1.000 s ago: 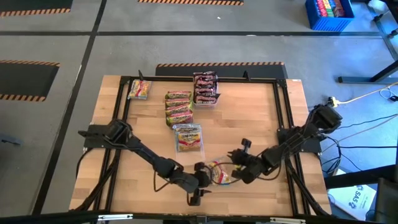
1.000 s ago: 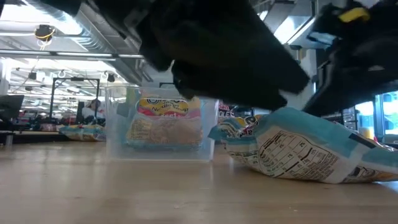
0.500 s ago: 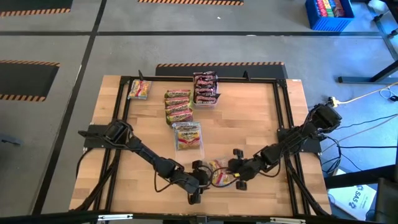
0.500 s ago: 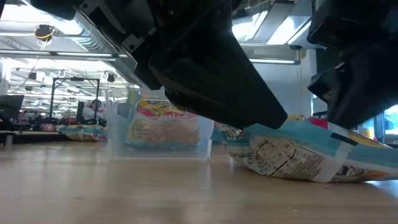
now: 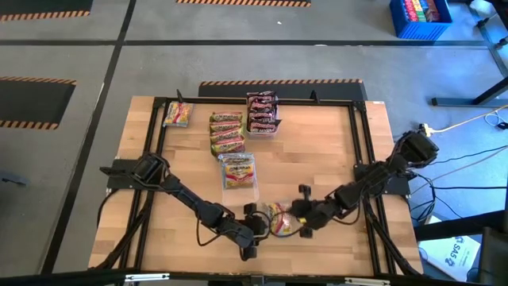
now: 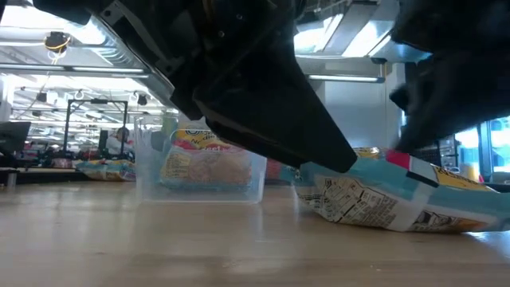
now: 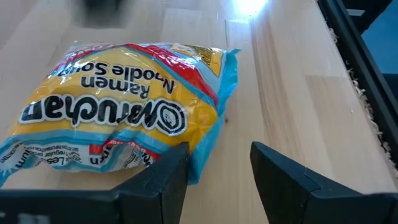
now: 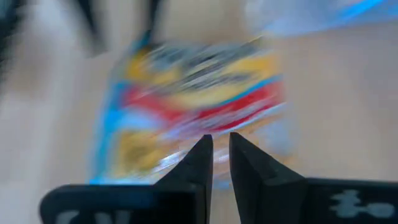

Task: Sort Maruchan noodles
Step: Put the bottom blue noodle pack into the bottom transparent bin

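Observation:
A yellow, red and blue Maruchan noodle packet (image 5: 278, 222) lies flat near the table's near edge, between my two grippers; it also shows in the low view (image 6: 382, 199). My left gripper (image 7: 219, 168) is open at the packet's left end; one finger (image 7: 166, 179) stands at the packet's blue edge, the other over bare wood. My right gripper (image 8: 221, 152) comes from the table's right, its fingers almost together at the packet's right edge. A clear tray (image 5: 240, 184) holds a yellow-pink packet (image 5: 239, 170). My left gripper's one finger (image 7: 166, 179) stands against the packet's blue edge (image 7: 202, 165); whether it touches, I cannot tell. My right gripper hovers over the packet's right part with its two fingers, coming low from the table's right. The packet's underside (image 6: 374, 219) rests on the table.
Green-and-orange packets (image 5: 227, 133) and dark brown-red packets (image 5: 262, 112) lie in rows toward the far edge. One more packet (image 5: 178, 114) lies at the far left corner. A black frame rail (image 5: 361, 151) runs around the table. Bare wood (image 5: 309, 159) spreads right of the rows.
My right gripper has moved toward the table's near edge, up to the packet's right edge. My left arm has shifted slightly along the near edge. The packet has stayed in about the same place.

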### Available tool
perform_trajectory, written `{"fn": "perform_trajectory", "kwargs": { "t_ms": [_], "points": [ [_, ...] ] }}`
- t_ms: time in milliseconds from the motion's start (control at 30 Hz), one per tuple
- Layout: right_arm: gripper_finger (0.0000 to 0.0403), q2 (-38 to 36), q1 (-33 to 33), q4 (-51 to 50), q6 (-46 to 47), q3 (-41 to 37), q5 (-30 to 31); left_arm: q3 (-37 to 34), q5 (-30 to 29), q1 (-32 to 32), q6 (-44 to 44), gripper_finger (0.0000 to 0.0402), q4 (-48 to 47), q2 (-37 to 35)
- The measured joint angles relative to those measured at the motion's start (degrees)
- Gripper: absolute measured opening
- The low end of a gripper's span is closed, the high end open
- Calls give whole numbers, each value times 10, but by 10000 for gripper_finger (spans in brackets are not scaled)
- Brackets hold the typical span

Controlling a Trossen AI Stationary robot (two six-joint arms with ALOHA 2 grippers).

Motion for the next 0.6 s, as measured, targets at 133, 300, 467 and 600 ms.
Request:
{"fn": "perform_trajectory", "kwargs": {
  "t_ms": [133,300,467,600],
  "points": [
    [37,7,-33,3,-17,0,129,0,0,-1,1,168,0,0],
    [37,39,-78,13,-9,0,158,0,1,-1,3,168,0,0],
    [37,84,-90,58,-14,0,11,0,1,-1,3,168,0,0],
    [37,86,-62,50,1,0,-43,0,2,-1,3,168,0,0]
  ]
}}
